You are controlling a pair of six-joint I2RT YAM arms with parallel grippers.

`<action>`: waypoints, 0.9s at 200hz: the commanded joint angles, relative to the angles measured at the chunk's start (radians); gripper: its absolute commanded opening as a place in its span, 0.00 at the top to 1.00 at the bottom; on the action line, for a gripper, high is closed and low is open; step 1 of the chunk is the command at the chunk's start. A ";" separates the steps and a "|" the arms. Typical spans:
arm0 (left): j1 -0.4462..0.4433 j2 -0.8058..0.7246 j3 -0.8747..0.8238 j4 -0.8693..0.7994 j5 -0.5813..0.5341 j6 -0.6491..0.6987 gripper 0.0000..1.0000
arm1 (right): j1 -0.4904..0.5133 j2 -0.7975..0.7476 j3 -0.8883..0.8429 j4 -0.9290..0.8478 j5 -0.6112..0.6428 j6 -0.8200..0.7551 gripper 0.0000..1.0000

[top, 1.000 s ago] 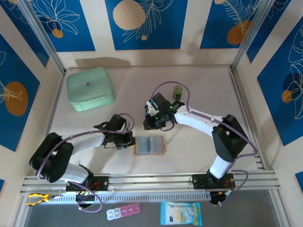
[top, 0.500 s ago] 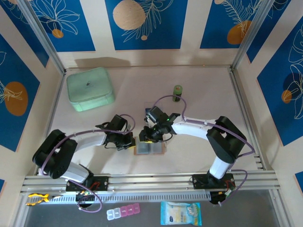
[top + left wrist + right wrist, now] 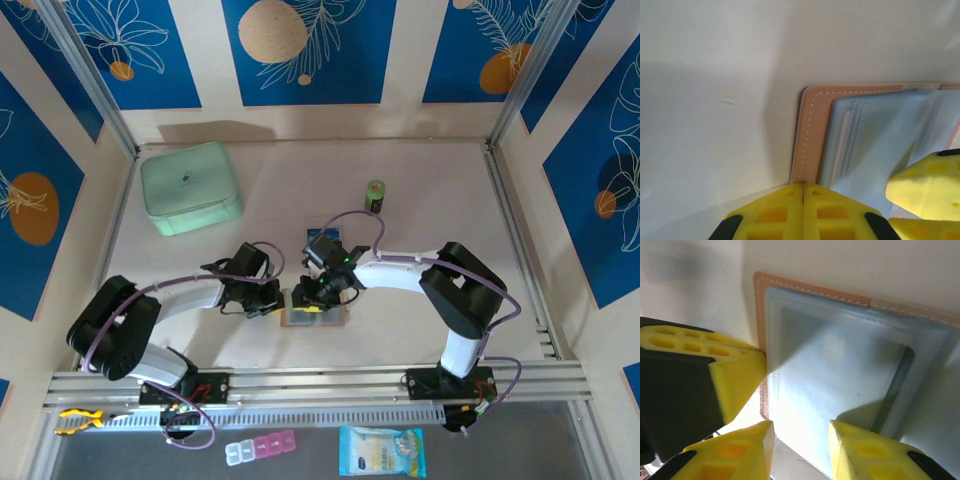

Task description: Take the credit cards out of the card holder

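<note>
The card holder (image 3: 322,311) lies open and flat on the table, tan rim out, its clear grey-blue pockets (image 3: 840,365) facing up. My left gripper (image 3: 279,300) is shut, its fingertips (image 3: 803,189) pressed against the holder's left tan edge (image 3: 810,135). The right gripper (image 3: 314,295) hangs just over the holder's left half, open, and its fingers (image 3: 762,440) straddle a clear pocket without holding anything. A dark strip (image 3: 896,385) shows inside one pocket; I cannot tell if it is a card. One thin bluish credit card (image 3: 325,229) lies on the table behind the right wrist.
A mint-green case (image 3: 190,188) sits at the back left. A small green bottle (image 3: 375,194) stands behind the right arm. Metal rails (image 3: 320,380) border the near edge, with a pill box (image 3: 260,448) and a packet (image 3: 382,451) beyond them.
The right gripper has come forward and down from the middle of the table onto the holder, with its jaws wider. The left gripper has stayed shut at the holder's edge.
</note>
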 commanded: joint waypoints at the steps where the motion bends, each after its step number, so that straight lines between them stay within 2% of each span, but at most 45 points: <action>1: -0.005 0.002 0.000 -0.078 -0.054 0.031 1.00 | 0.006 0.018 0.012 -0.037 0.021 0.009 0.65; 52: -0.005 -0.009 0.011 -0.089 -0.056 0.034 0.99 | 0.004 -0.014 -0.002 -0.078 0.065 0.001 0.65; 137: -0.005 -0.037 0.056 -0.128 -0.075 0.056 0.98 | -0.030 -0.052 -0.061 -0.078 0.053 -0.026 0.66; 180: -0.007 -0.082 0.098 -0.142 -0.068 0.052 0.91 | -0.046 -0.069 -0.088 -0.037 0.018 -0.024 0.66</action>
